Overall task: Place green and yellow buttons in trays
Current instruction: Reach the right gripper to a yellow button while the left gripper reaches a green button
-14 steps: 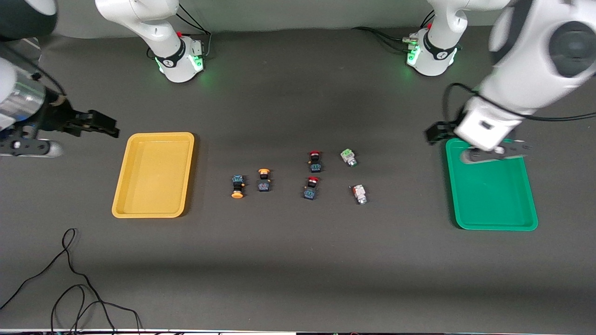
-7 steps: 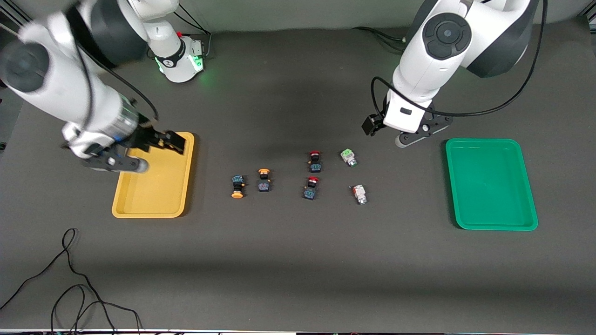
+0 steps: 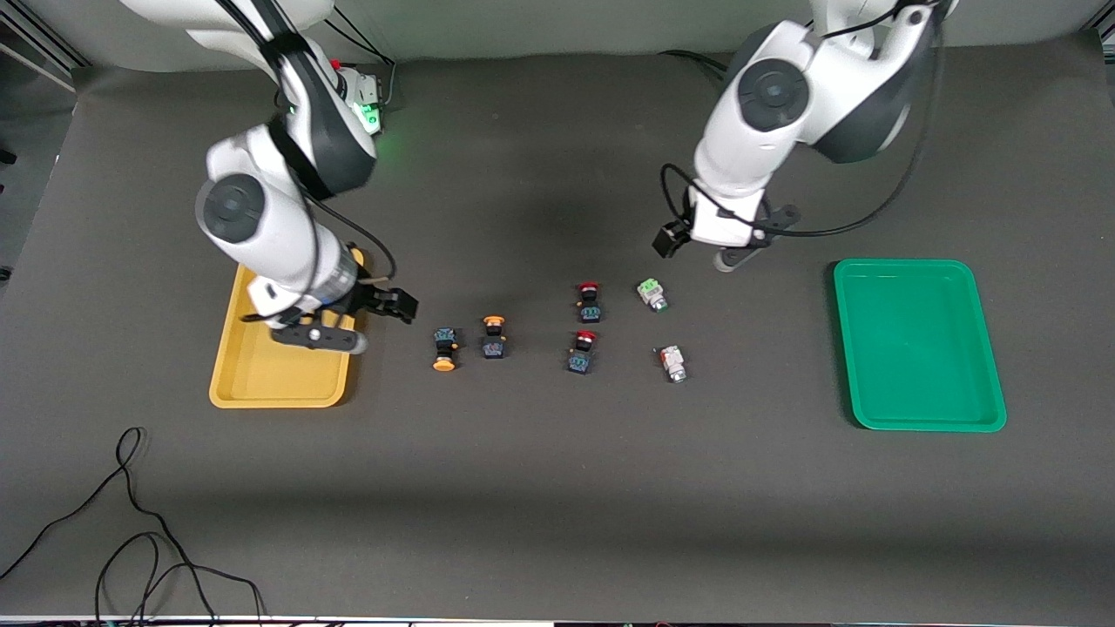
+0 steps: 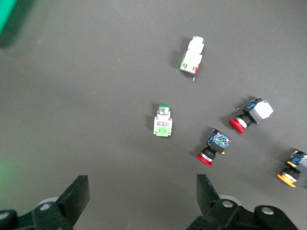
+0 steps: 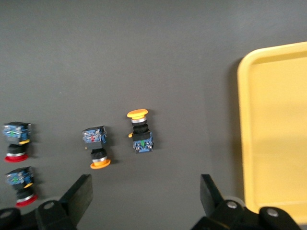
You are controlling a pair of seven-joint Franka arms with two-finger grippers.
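Note:
Two yellow-capped buttons [image 3: 444, 349] [image 3: 494, 338] lie mid-table beside the yellow tray [image 3: 261, 379]. Two whitish-green buttons [image 3: 652, 294] [image 3: 672, 363] lie toward the green tray [image 3: 919, 348]. My right gripper [image 3: 377, 312] hangs open and empty over the yellow tray's edge toward the buttons. Its wrist view shows the gripper [image 5: 146, 194], both yellow buttons [image 5: 140, 130] [image 5: 97, 146] and the tray [image 5: 278, 129]. My left gripper [image 3: 740, 254] hangs open and empty over bare table close to the green-capped button. Its wrist view shows the gripper [image 4: 141, 199] and the green buttons [image 4: 163, 120] [image 4: 192, 55].
Two red-capped dark switches [image 3: 589, 302] [image 3: 582, 352] lie between the yellow and the green buttons. A black cable [image 3: 131, 522] loops on the table near the front camera at the right arm's end. Both trays hold nothing.
Both arms have swung in toward the table's middle. The right gripper crossed over the yellow tray toward the yellow buttons. The left gripper left the green tray and came close to the green buttons.

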